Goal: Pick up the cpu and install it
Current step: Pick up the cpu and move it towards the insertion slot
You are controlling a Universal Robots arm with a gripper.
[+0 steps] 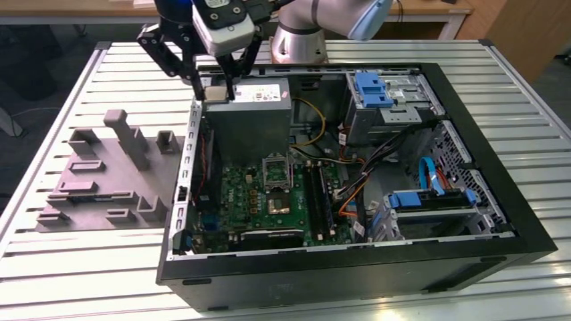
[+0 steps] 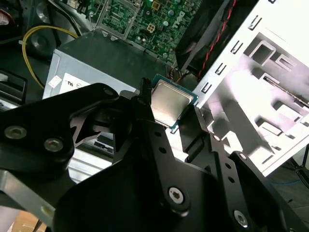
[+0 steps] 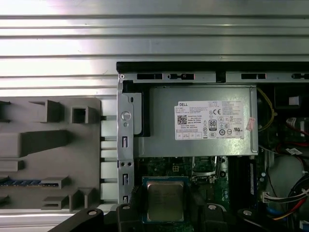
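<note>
1. While I am hanging over one corner of the open computer case (image 1: 499,221), I am gripping the cpu (image 1: 215,92) between my 2 fingers. My gripper (image 1: 214,95) is closed only as far as the chip's width.
2. In the second wrist view the cpu (image 2: 169,102) is turning its silvery top back toward my wrist. Its thin rim is showing along 2 edges, and my black fingers (image 2: 145,104) are pressing on opposite sides.
3. Right beneath my hand the grey power supply box (image 1: 248,110) with its white label is lying inside the case. I am holding the chip above the box's corner, next to the case wall.
4. Beyond that box, deeper in the case and well apart from my hand, the green motherboard (image 1: 267,194) is lying flat with its metal-framed socket (image 1: 277,168).
5. Outside the case, off to 1 side of my hand, a grey moulded fixture (image 1: 98,180) is resting on the slatted metal table (image 1: 53,281).
</note>
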